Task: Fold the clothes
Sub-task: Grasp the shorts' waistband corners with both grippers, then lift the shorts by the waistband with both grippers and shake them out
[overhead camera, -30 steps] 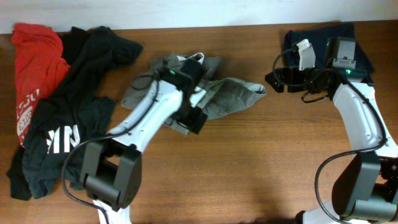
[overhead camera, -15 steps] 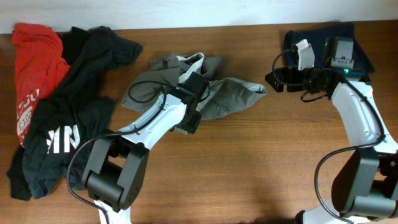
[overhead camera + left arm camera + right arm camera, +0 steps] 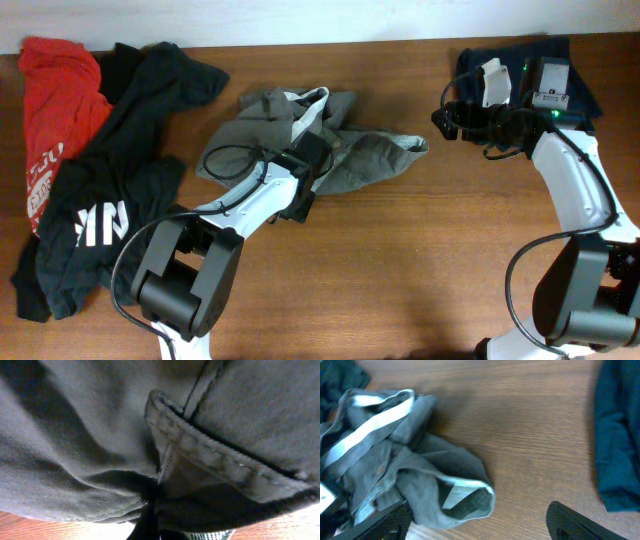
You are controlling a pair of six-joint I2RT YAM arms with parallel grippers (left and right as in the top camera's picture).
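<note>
Big white block letters are printed on the black tee [image 3: 95,225], which lies crumpled at the left end of the table [image 3: 400,260], towards its near edge. Folds in the cloth cut the word short; from where I stand only an N and an upright stroke beside it can be made out. More white print runs down the left side of the red tee [image 3: 40,170], next to the table's left edge, but it is too small and creased to read
</note>
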